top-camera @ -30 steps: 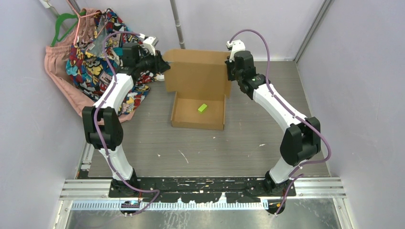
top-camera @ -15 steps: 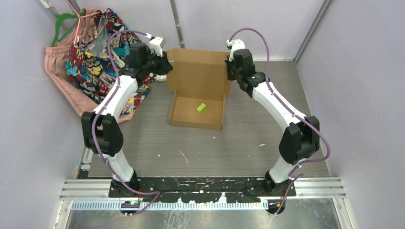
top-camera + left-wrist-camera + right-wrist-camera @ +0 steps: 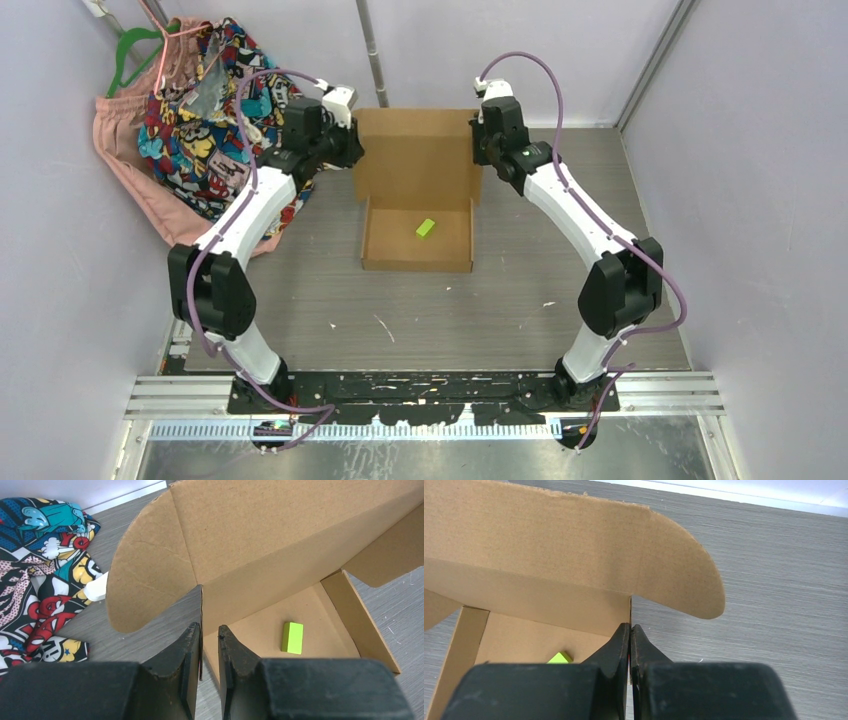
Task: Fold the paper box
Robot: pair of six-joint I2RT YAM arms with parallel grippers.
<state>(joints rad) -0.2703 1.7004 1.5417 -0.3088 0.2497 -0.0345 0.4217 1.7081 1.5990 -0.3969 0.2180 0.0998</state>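
**Both grippers' fingers straddle the raised lid's sides**

The left gripper (image 3: 206,632) has its jaws drawn close on the left edge of the box (image 3: 280,545), just below a rounded ear flap. The right gripper (image 3: 630,632) is pressed tight on the right edge. The lid stands upright between them, long axis left to right, neither arm nearer. The tray lies toward the bases, a green block (image 3: 292,637) inside, so closing likely means swinging the lid that way. Only the wrist views show the cardboard between the fingers; only the top view shows the symmetry.
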